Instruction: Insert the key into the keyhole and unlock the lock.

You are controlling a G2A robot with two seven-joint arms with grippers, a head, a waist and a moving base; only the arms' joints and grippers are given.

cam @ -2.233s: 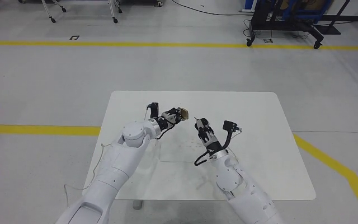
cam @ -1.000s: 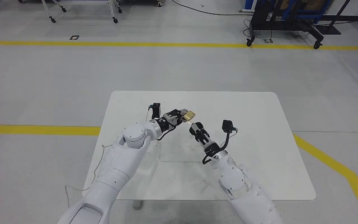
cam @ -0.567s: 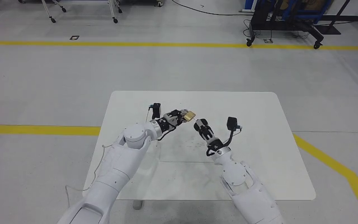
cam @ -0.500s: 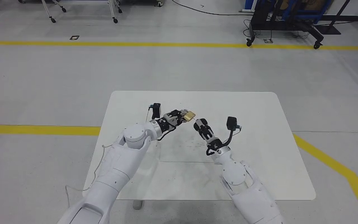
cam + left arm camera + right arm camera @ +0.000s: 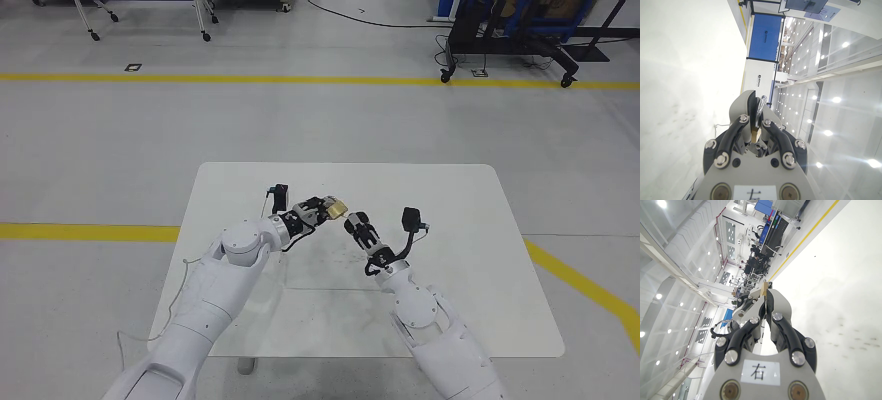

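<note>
Above the table: one lock, one key.

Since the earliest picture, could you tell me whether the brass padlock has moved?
Yes: against the white table, the brass padlock shifted slightly toward the right gripper.

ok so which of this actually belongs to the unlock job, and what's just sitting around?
In the job: lock, held in the left gripper; key, held in the right gripper.
Just around: table; black wheeled cart; yellow floor line.
</note>
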